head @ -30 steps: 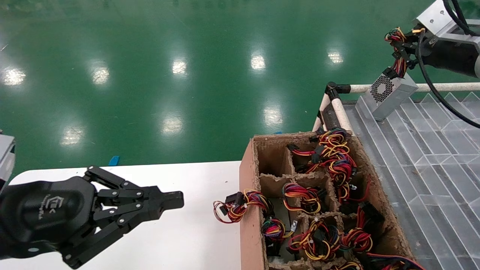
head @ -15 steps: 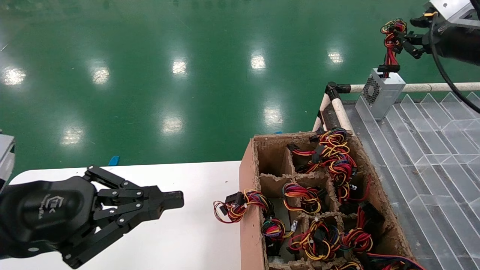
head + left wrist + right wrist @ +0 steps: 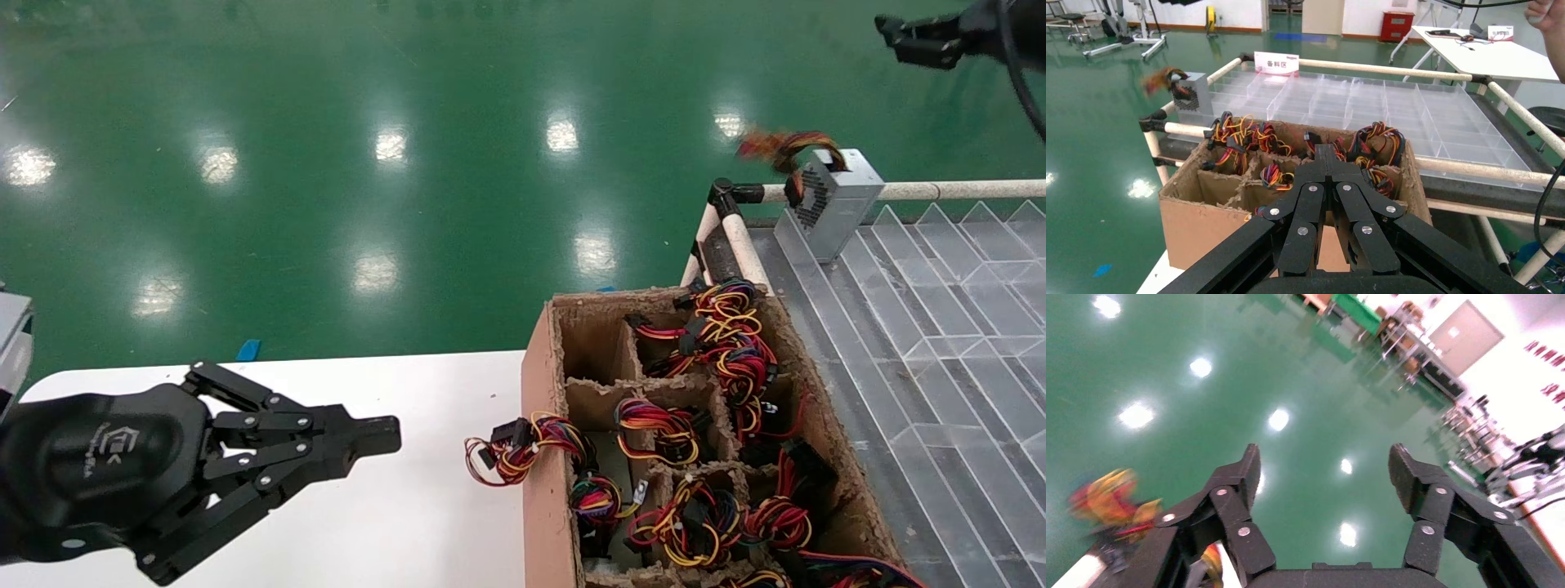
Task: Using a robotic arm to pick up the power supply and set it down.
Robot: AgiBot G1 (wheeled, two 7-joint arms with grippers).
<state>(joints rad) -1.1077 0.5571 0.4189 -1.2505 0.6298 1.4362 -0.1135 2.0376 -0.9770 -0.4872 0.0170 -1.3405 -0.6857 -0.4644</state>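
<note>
Left gripper [image 3: 372, 437]: fingers are seen pressed together, nothing held. It is parked well above the white table [image 3: 409, 523], far from the job.
Cardboard box [image 3: 543, 457]: full of coloured wires, between the table and the clear tray [image 3: 940, 343].
Power supply [image 3: 833, 200]: set on end at the tray's far corner, wires flung out sideways.
Right gripper [image 3: 1324, 478]: wide open, empty, held up above and beyond the power supply. It is the one farther from the head camera.

Power supply [image 3: 833, 200] on clear divided tray [image 3: 940, 327]; cardboard box [image 3: 547, 425] beside white table [image 3: 409, 506]
</note>
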